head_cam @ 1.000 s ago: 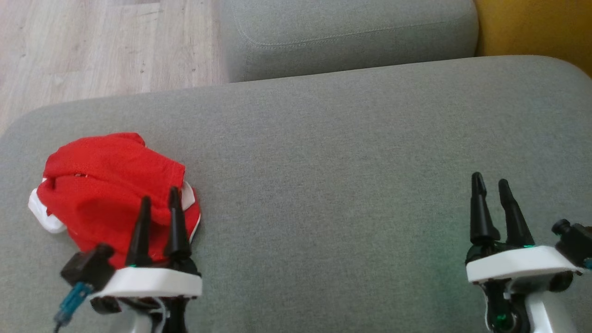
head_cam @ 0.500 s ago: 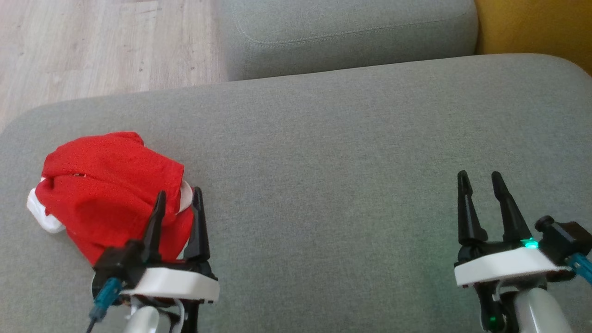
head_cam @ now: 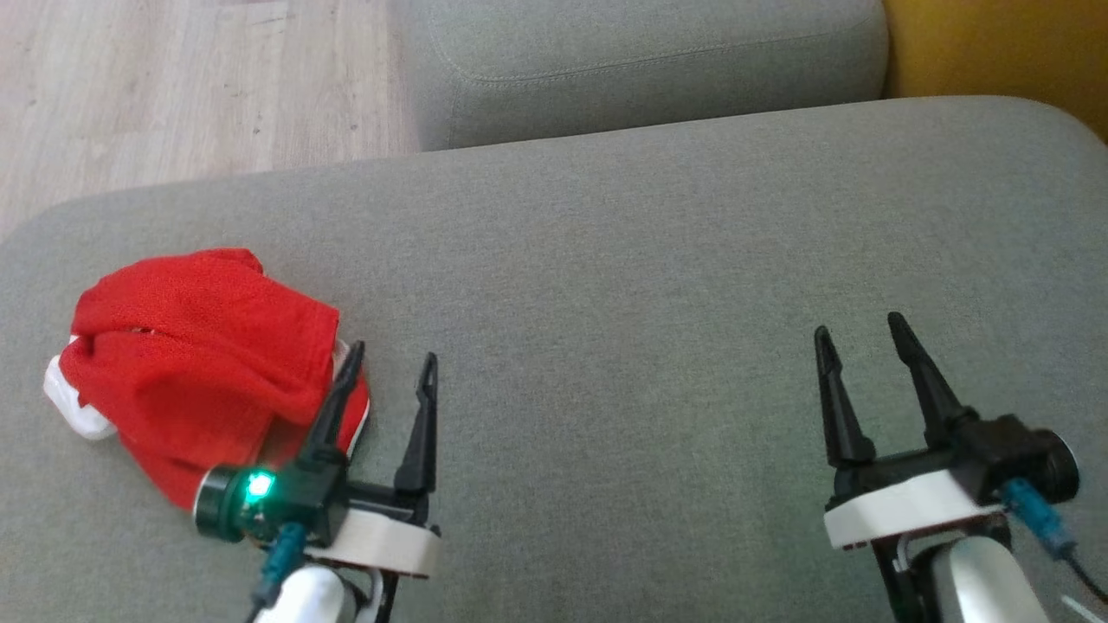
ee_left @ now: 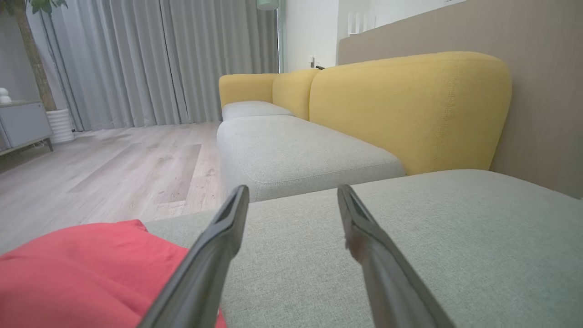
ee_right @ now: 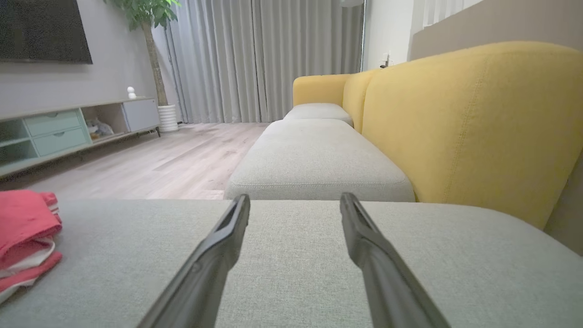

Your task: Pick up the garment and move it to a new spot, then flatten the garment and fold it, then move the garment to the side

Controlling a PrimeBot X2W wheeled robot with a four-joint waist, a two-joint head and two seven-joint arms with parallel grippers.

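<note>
Garment (head_cam: 199,355), red with white trim, lies bunched at the left end of the grey sofa cushion (head_cam: 649,260). A pinch catching only its top layer could let it unfurl or drag (my judgement). Count: one garment, two hands. The left hand (head_cam: 394,350) is just beside it and the right hand (head_cam: 857,324) well apart, both spread open and empty.

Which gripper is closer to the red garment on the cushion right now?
Left. The left gripper is open right beside the red garment, with one finger overlapping its edge in the head view. The right gripper is open far across the grey cushion, well apart from it.
</note>
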